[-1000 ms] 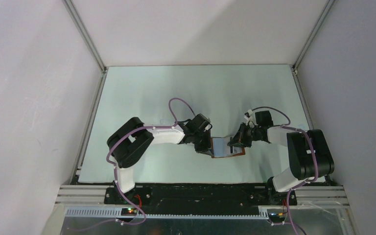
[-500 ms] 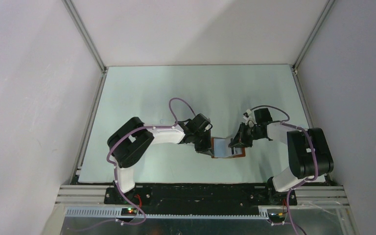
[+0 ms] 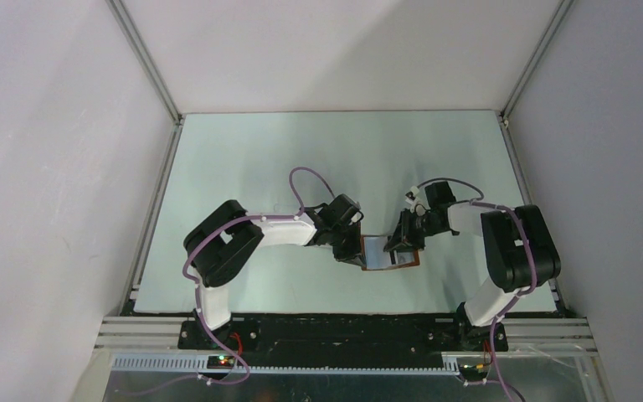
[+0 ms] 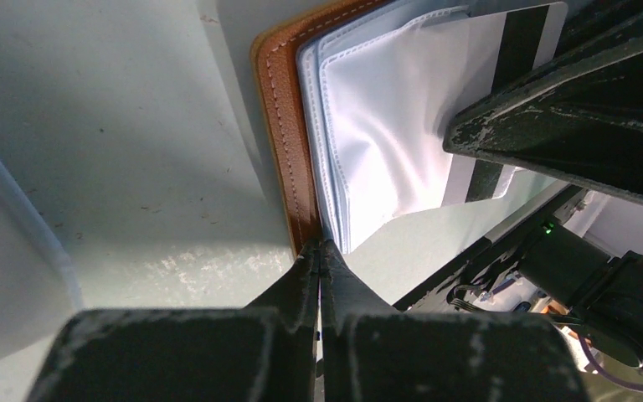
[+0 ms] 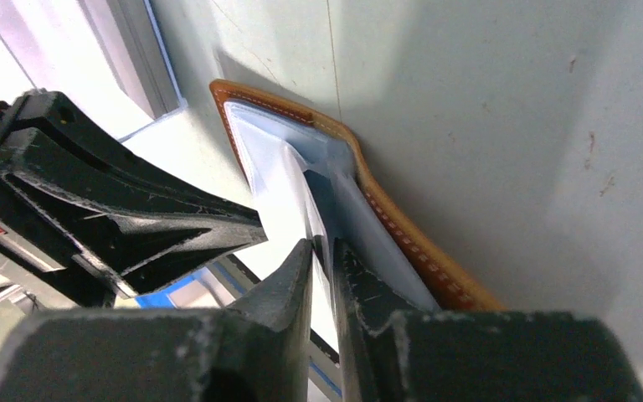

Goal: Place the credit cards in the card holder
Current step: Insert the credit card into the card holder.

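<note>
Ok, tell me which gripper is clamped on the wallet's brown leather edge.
The left gripper: it is shut on the card holder's tan stitched rim. The right gripper is instead at the pale inner pockets, by the striped credit card.

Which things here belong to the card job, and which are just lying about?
Job: card holder; credit card partly in its pocket; left fingers shut on the holder's edge; right fingers at the card.
Not the job: table; white enclosure walls.

Tan card holder open (pale pockets up); striped credit card partly in pocket.
</note>
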